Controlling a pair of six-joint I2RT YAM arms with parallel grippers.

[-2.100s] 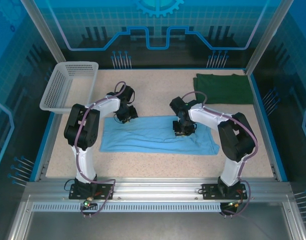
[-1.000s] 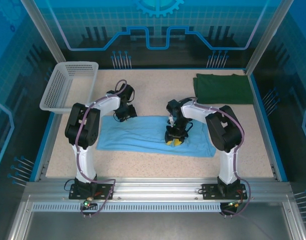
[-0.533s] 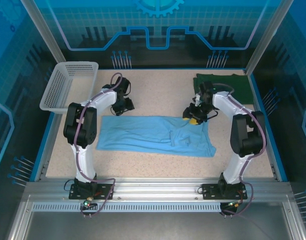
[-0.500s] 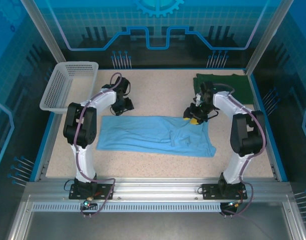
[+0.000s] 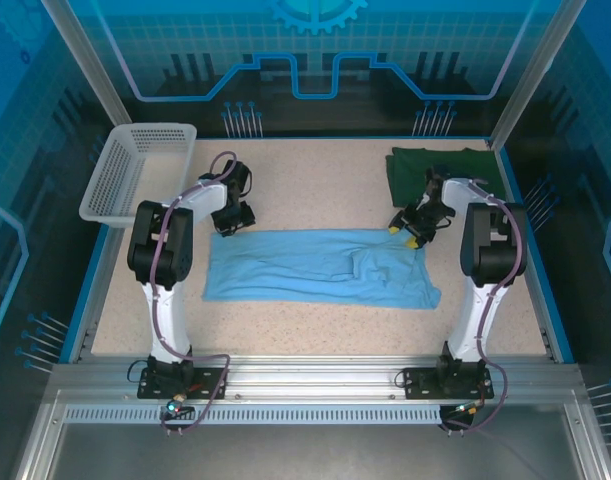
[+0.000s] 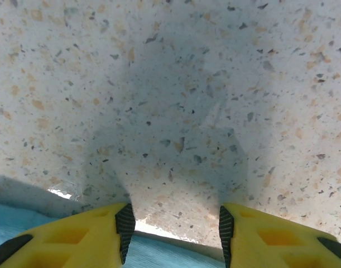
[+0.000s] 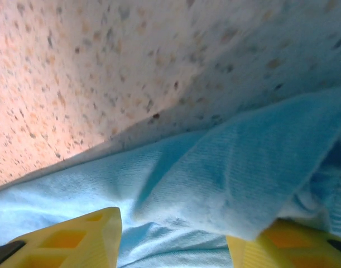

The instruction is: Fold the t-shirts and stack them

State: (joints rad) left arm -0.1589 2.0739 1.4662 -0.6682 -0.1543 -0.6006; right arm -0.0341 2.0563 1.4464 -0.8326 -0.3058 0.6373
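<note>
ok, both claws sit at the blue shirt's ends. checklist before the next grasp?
1. left claw open: ok.
2. cloth between its fingers: not ok. Bare table shows in the gap, and the blue t-shirt edge lies only at the finger bases.
3. right claw open with blue cloth in the gap: ok.
4. blue t-shirt flat: not ok, bunched folds near the right claw.
5. green t-shirt folded, apart from the blue one: ok.
6. claw tips touching the table: cannot tell.

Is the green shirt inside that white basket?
No, the dark green t-shirt lies far to the right of the white mesh basket.
</note>
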